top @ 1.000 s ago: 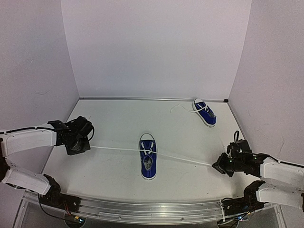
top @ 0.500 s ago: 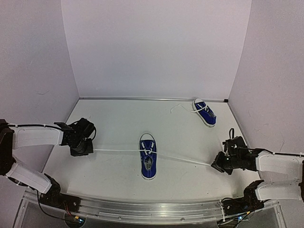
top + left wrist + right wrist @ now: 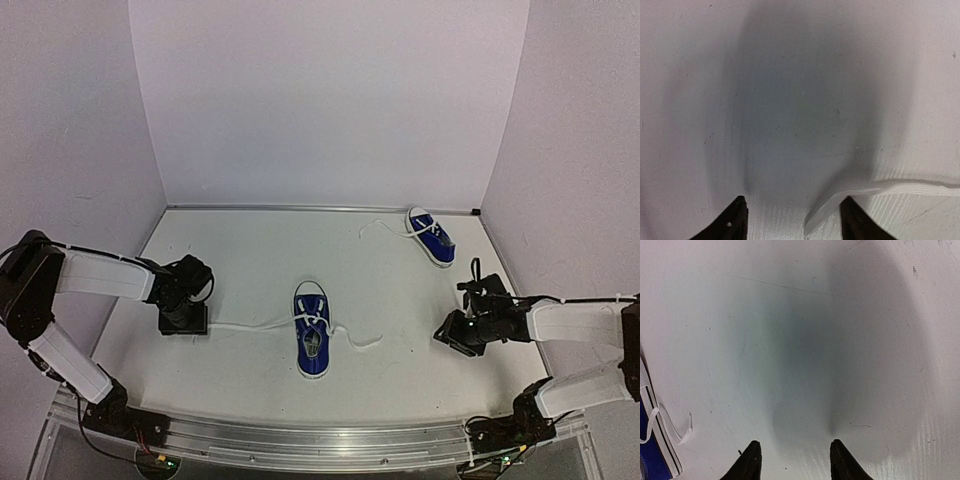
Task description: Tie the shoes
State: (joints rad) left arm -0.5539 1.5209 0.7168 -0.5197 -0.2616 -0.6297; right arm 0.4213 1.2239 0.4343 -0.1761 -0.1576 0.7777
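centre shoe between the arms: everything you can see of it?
The centre shoe is a small blue canvas sneaker with white sole and toe cap, upright on the table, toe toward the far wall. Its white laces cross in a knot over the tongue. One end trails left, reaching between the open jaws of the left gripper; the other curls slack on its right. Nothing grips it.

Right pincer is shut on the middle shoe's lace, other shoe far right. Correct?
No. The right pincer is open and empty, per the right wrist view; that lace lies slack beside the middle shoe. The other shoe is far right.
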